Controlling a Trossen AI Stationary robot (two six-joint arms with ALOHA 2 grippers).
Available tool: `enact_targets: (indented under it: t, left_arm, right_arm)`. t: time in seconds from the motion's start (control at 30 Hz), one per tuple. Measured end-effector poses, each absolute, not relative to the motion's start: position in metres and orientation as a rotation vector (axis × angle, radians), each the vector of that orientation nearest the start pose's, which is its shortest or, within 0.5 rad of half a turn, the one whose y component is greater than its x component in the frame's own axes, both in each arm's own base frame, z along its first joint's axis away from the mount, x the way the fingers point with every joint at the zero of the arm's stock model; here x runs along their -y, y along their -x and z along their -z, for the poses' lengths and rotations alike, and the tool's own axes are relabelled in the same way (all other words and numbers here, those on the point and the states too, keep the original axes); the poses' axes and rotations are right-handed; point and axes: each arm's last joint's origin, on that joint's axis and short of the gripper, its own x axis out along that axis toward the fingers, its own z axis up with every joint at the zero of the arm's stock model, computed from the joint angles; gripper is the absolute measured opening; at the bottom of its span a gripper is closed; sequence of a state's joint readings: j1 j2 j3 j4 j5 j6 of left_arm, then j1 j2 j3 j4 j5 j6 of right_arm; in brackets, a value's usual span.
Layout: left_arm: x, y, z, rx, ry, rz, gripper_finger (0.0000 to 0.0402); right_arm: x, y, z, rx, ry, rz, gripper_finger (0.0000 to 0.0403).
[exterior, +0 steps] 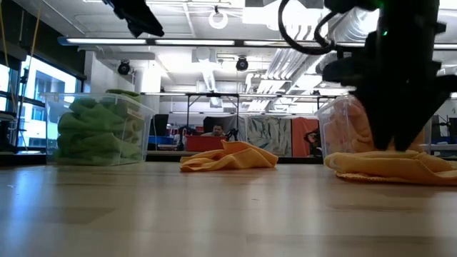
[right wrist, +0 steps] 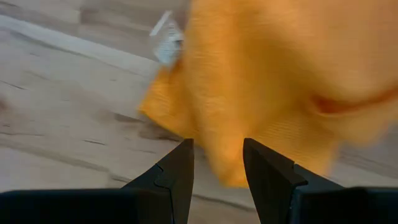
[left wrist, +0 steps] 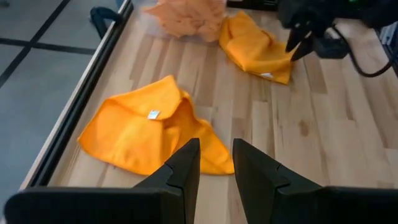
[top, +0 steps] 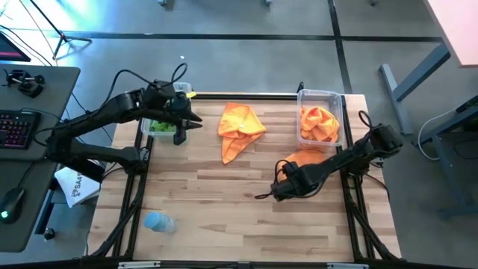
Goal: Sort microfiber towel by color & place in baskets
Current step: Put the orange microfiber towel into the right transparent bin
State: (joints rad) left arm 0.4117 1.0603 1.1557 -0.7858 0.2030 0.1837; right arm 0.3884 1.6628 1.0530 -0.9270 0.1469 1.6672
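Note:
One orange towel point(top: 240, 127) lies bunched on the table's middle, toward the far edge, also seen in the left wrist view point(left wrist: 149, 127). A second orange towel point(top: 305, 158) lies in front of the right basket point(top: 320, 95), which holds more orange cloth. The left basket point(exterior: 100, 128) is full of green towels. My left gripper point(left wrist: 214, 149) hangs open, raised beside the green basket and pointing at the middle towel. My right gripper point(right wrist: 217, 149) is open and low at the second towel's point(right wrist: 280, 81) near-left edge. My right gripper comes almost straight down at the near-left edge point(right wrist: 214, 165) of the orange towel, which lies flat on the table. That edge shows between the open fingers. I cannot tell whether the fingers touch the cloth.
A small pale blue bottle point(top: 158, 222) lies near the table's near-left corner. A black frame rail point(left wrist: 74, 106) runs along the table's far edge. Bare wood point(top: 224, 198) stretches across the near half of the table. A desk with a keyboard point(top: 19, 127) stands off to the left.

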Motion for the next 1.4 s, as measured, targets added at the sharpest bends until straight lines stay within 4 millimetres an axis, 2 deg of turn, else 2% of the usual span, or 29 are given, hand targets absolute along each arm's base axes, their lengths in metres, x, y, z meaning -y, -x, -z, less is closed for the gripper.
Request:
enact_targets:
  t: [0.17,0.33,0.5,0.67,0.8,0.93,1.07,1.2,1.4]
  left_arm:
    - [-0.070,-0.194,-0.356,-0.659,0.014,-0.106,0.0083]
    - [-0.069,-0.204,-0.353,-0.654,0.004,-0.085,0.0083]
    - [-0.069,-0.219,-0.341,-0.714,0.027,-0.066,0.0083]
    - [-0.059,-0.236,-0.328,-0.768,0.030,-0.004,0.0070]
    - [-0.049,-0.244,-0.327,-0.693,-0.002,0.032,0.0043]
    - [-0.039,-0.238,-0.318,-0.561,-0.008,0.008,0.0005]
    - [-0.029,-0.221,-0.305,-0.493,-0.026,-0.055,0.0002]
    - [-0.020,-0.205,-0.288,-0.422,0.041,-0.055,0.0000]
    - [-0.013,-0.183,-0.265,-0.317,0.087,-0.069,0.0000]
  right_arm:
    - [-0.103,-0.263,-0.160,-1.138,-0.969,0.940,0.0133]
    - [-0.095,-0.250,-0.143,-1.156,-0.951,1.013,0.0133]
    - [-0.092,-0.243,-0.135,-1.142,-0.946,1.047,0.0127]
    - [-0.092,-0.244,-0.135,-1.135,-0.953,1.030,0.0070]
    - [-0.097,-0.250,-0.139,-1.080,-0.942,1.005,0.0010]
    - [-0.099,-0.252,-0.140,-1.062,-0.952,0.996,0.0024]
    - [-0.101,-0.254,-0.141,-1.047,-0.973,0.974,0.0016]
    - [-0.103,-0.261,-0.144,-1.008,-1.009,0.892,0.0005]
    - [-0.102,-0.263,-0.170,-0.874,-1.073,0.800,0.0003]
